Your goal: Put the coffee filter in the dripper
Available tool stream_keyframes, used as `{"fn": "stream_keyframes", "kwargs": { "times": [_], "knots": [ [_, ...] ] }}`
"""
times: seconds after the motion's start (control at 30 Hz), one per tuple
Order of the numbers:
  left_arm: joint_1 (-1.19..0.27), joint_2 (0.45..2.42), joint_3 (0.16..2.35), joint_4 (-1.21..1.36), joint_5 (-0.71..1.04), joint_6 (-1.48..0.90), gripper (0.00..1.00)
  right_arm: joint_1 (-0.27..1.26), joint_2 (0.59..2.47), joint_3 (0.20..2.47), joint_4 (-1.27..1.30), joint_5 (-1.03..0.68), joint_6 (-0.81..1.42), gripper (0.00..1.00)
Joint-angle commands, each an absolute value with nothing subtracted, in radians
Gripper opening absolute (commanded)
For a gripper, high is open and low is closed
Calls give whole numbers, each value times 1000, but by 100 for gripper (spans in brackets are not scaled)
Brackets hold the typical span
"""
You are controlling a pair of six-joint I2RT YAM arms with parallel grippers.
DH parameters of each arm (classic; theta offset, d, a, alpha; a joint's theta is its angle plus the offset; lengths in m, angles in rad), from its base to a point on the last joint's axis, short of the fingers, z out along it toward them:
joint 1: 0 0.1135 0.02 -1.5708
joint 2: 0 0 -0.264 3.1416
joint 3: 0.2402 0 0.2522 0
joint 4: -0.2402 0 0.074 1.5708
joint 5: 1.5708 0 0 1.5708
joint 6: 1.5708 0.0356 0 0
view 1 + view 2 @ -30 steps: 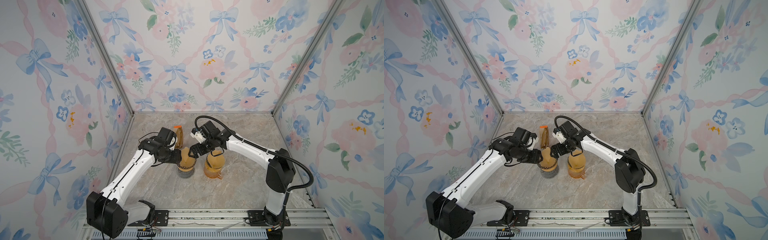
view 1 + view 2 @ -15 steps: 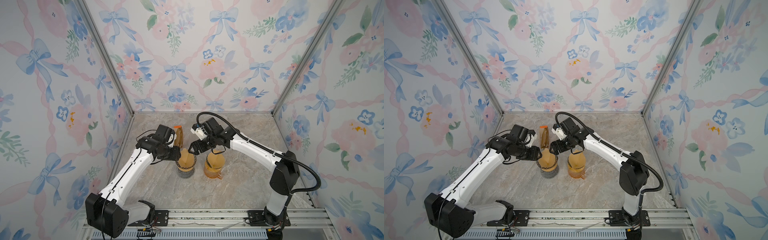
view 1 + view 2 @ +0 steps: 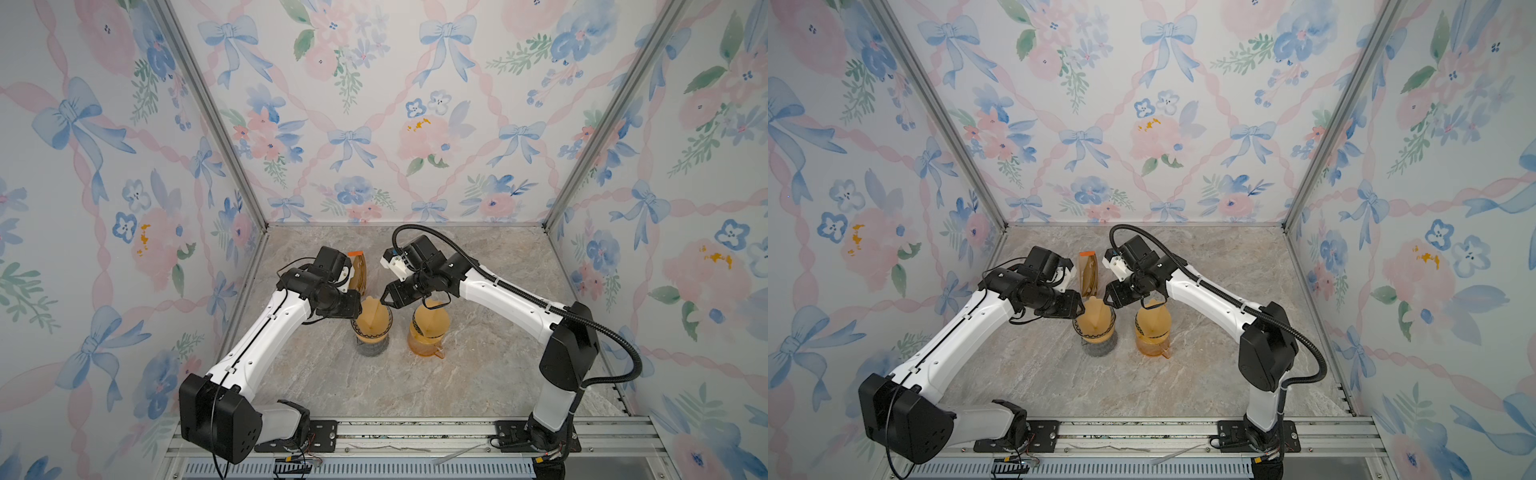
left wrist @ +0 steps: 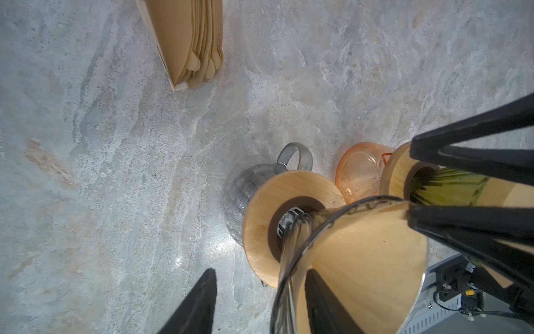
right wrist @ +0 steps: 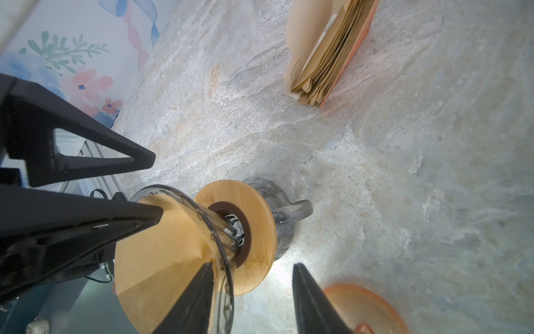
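The brown paper coffee filter (image 3: 371, 318) (image 4: 361, 260) (image 5: 161, 254) sits as a cone inside the clear glass dripper (image 4: 291, 260) (image 5: 202, 214), which stands by its wooden collar (image 5: 254, 202) on a grey glass jug (image 3: 370, 347). My left gripper (image 3: 355, 309) (image 4: 261, 271) is open and straddles the dripper's rim, one finger inside the filter and one outside, clear of the glass. My right gripper (image 3: 386, 296) (image 5: 252, 264) straddles the opposite rim the same way, open, with a wide gap to its outer finger.
An orange glass jug (image 3: 428, 332) (image 4: 358, 170) with a second wooden-collared dripper stands close to the right. A holder with several spare filters (image 3: 358, 270) (image 4: 190, 43) (image 5: 326, 55) stands behind. Patterned walls enclose the marble table (image 3: 478, 374).
My right gripper's jaws have narrowed at the dripper's rim. The left gripper has shifted only slightly and the filter stays in the dripper.
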State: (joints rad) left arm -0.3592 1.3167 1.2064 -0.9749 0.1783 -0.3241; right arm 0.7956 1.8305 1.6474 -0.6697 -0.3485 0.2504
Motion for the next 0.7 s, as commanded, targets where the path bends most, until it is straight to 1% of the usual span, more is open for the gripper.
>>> {"fn": "stream_keyframes", "kwargs": {
  "times": [0.0,0.27,0.67],
  "knots": [
    [-350,1334,1233,-994,169,-305,52,805,1819,1672,-686,-356,252,43],
    [-339,1345,1235,-992,159,-303,52,811,1830,1674,-685,-359,252,36],
    [-333,1362,1229,-991,162,-296,52,818,1845,1692,-693,-352,247,33]
  ]
}}
